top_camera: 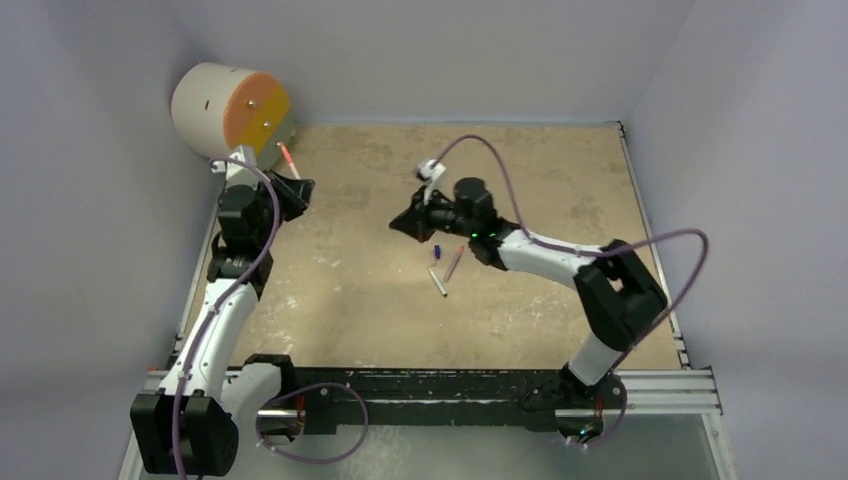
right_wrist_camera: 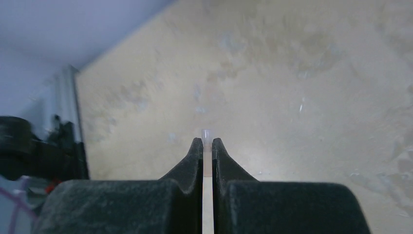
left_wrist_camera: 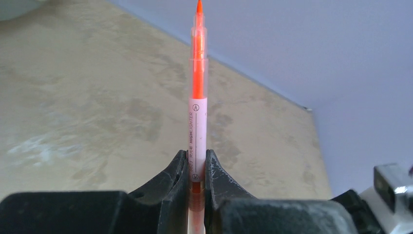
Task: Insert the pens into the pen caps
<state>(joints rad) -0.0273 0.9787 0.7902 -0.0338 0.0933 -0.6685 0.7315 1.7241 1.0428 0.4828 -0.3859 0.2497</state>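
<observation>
The left gripper [left_wrist_camera: 196, 163] was clamped low on the orange pen [left_wrist_camera: 197, 97], its tip standing far beyond the jaws, while the right gripper [right_wrist_camera: 207, 146], well apart, was closed on what looked like a pale cap [right_wrist_camera: 207, 135] barely showing past the jaws. With so long a free length, slight misalignment could have tilted the pen in the grip or pushed the cap back between the jaws. A low pass might have scattered the blue cap [top_camera: 437, 250], mauve pen [top_camera: 454, 263] and white pen [top_camera: 438, 281] lying on the worktop [top_camera: 380, 320].
</observation>
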